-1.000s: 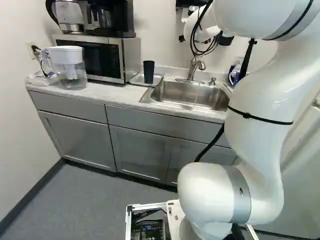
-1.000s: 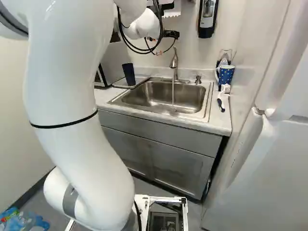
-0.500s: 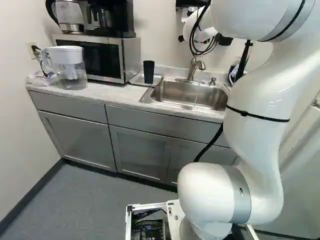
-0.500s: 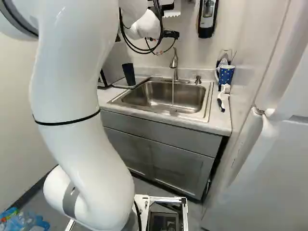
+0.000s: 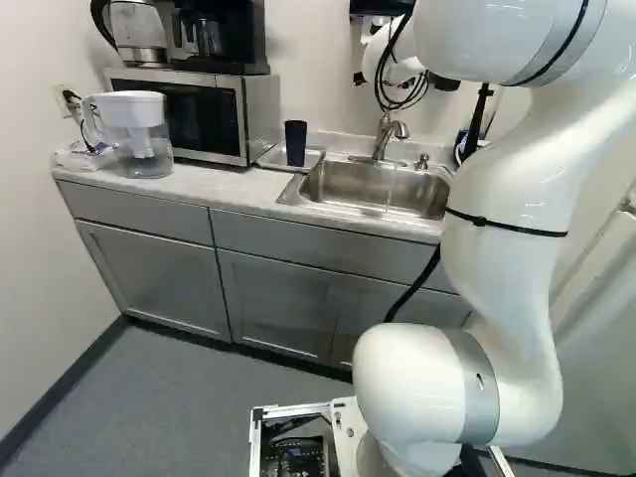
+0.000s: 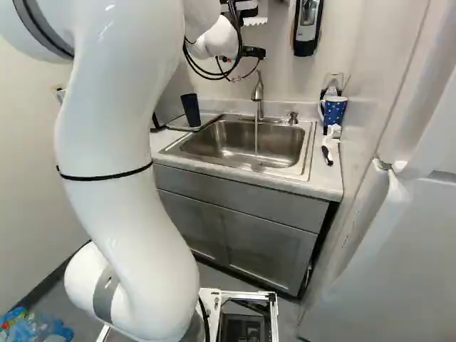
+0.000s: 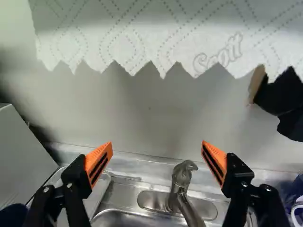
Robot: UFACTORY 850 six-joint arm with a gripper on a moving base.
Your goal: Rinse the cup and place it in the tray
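Note:
My gripper (image 6: 253,51) shows as black parts beyond the white wrist, up near the wall above the sink. In the wrist view the gripper (image 7: 156,158) is open, its orange pads wide apart with nothing between them. The dark cup (image 6: 190,110) stands upright on the metal tray (image 5: 270,156) left of the sink (image 6: 249,139). Part of a dark rounded shape, apparently the cup (image 7: 13,215), lies beside one finger. Ahead of the gripper are the faucet (image 7: 182,184) and hanging paper towel. A thin stream of water runs from the faucet in the right base view.
A blue dotted mug (image 6: 333,110) and a brush (image 6: 328,148) lie right of the sink. Left of the tray stand a microwave (image 5: 189,114) and a water pitcher (image 5: 139,139). A dispenser (image 6: 308,27) hangs on the wall; a white fridge (image 6: 406,235) flanks the counter.
The arm's large upper links have swung slightly, leftward in the left base view and rightward in the right base view. Cup, tray and base have stayed where they were.

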